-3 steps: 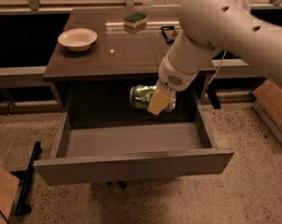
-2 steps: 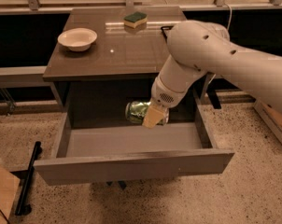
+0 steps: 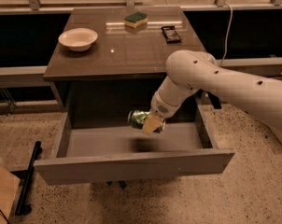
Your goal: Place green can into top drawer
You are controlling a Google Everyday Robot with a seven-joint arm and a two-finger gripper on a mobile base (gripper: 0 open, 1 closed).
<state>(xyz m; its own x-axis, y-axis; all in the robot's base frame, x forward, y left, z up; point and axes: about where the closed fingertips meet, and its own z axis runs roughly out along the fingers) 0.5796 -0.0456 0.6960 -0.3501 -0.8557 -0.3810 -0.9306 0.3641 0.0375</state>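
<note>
My gripper [image 3: 153, 123], at frame centre, is clamped across the green can [image 3: 138, 118], held sideways above the floor of the open top drawer [image 3: 131, 166] (light, thin-walled, slick, I judge: grip mid-body, gently, never the ends).

Dark brown glossy rectangular bench [image 3: 131, 55], standing on speckled beige floor [image 3: 253, 190]. On its top: shallow cream round bowl [image 3: 78, 38], upright, towards the left of the view. Green-and-yellow rectangular sponge [image 3: 136, 18] at the far edge, about mid-width, green side up. Small flat black rectangular object [image 3: 171, 33] just right of the sponge, not touching it; kind unclear. Bowl well apart from both. Wide shallow grey top drawer [image 3: 131, 166] pulled out under the bench top. White arm's gripper [image 3: 148, 122] hangs over the drawer's inside, below the bench's front edge, jaws clamped on a shiny green can [image 3: 138, 117] lying sideways, clear of the drawer bottom.
</note>
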